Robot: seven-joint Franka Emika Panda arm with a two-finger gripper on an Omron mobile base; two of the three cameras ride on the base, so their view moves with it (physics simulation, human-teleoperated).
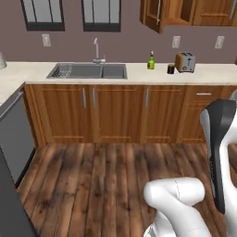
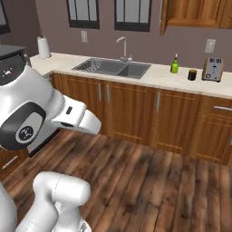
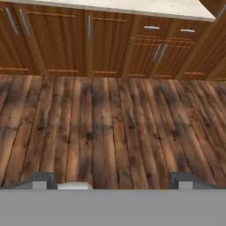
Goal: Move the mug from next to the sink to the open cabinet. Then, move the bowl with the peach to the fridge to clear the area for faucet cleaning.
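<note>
Fingertips (image 3: 44,180) of the gripper (image 3: 112,181), spread wide and holding nothing, point at bare floor planks, well short of the counter. Mug (image 1: 171,69): on the counter at 3 o'clock from the sink (image 1: 88,71), between green bottle (image 1: 151,60) and toaster (image 1: 185,61). Open cabinet (image 1: 155,14): at 12 o'clock above the mug. Approach judged not begun.

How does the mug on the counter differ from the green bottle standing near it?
The mug is black, short and squat; the green bottle is green, taller and slim, narrowing to a neck. The mug stands close to the toaster; the green bottle stands nearer the sink. Both stand upright on the counter, apart from each other.
</note>
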